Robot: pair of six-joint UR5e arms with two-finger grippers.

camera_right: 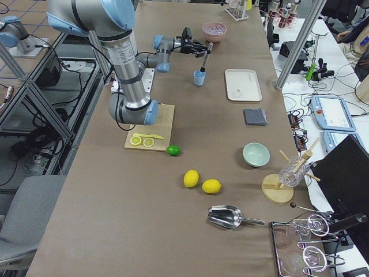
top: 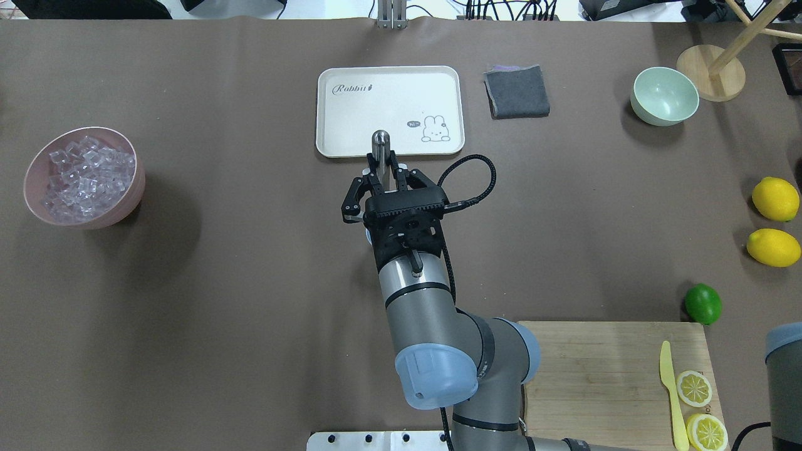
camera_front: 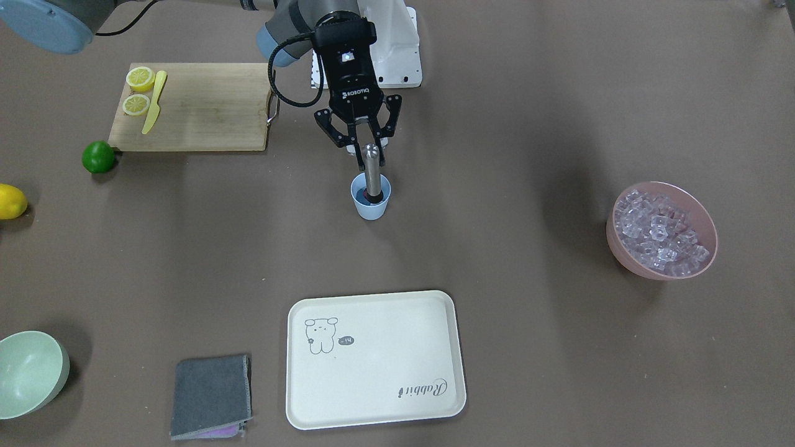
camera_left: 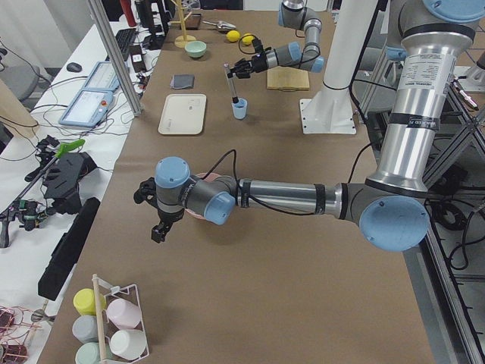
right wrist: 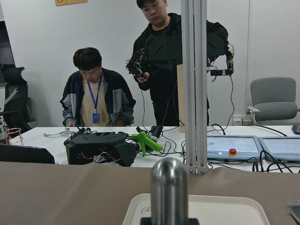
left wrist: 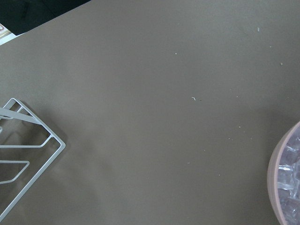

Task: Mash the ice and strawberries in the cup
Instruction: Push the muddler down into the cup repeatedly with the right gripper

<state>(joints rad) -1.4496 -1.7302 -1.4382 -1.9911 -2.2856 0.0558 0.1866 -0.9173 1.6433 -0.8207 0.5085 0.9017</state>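
The right gripper (camera_front: 370, 155) is closed on the upper shaft of a metal muddler (camera_front: 372, 177), its two black fingers pinching the shaft from either side. The muddler stands nearly upright with its lower end down inside the cup (camera_front: 371, 210), which sits near the middle of the table. A dark patch shows at the cup's bottom around the muddler's foot. Whether that is the strawberry, and whether any ice is in there, cannot be told. The only ice (camera_front: 658, 230) clearly visible is heaped in the pink bowl (camera_front: 621, 248), well apart from the cup on the robot's left. The left gripper (camera_left: 155, 220) hangs near that bowl, and it is open.

Likely risks: nothing steadies the cup, so a press that lands off-centre or drags sideways could tip or slide it. The smooth shaft could also slip up through the fingers under a hard push. Loose cubes could skid under the foot and jump out over the rim.

The muddler is a polished steel rod with a rounded dome top. The cup is light blue plastic, small, tapered and without a handle. The ice cubes are clear and glassy. The table covering is matte brown, and a cream rectangular tray (camera_front: 372, 397) lies beyond the cup.
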